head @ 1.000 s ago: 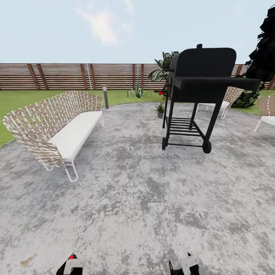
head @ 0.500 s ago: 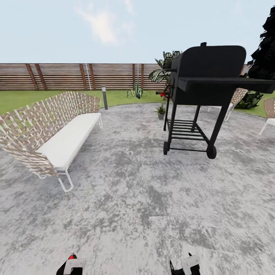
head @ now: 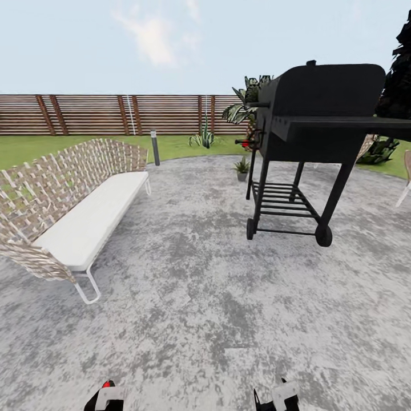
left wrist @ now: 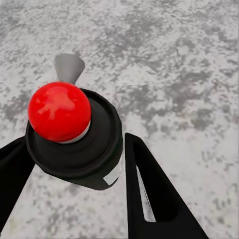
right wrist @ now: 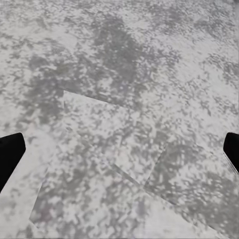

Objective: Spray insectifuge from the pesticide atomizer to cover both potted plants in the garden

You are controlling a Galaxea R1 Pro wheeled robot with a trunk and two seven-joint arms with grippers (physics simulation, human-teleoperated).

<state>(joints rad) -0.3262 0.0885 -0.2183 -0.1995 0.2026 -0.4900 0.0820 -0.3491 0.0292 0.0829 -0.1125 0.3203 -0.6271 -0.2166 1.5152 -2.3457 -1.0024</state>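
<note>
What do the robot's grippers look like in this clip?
The left gripper has flat, tapering black fingers, one with a long slot. The right gripper shows black fingertips at the frame edges. In the head view both ends are black with white blocks, the left's red-marked.

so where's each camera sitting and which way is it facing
Head view: on the robot's head, facing forward and down over grey paving toward a wicker bench, black grill and fence; both hands peek in at its lower edge.
Left wrist view: on the left arm, looking down at paving past the left hand, shut on a dark bottle with a red cap.
Right wrist view: on the right arm, looking down at paving; open finger tips.
All share the paving.
</note>
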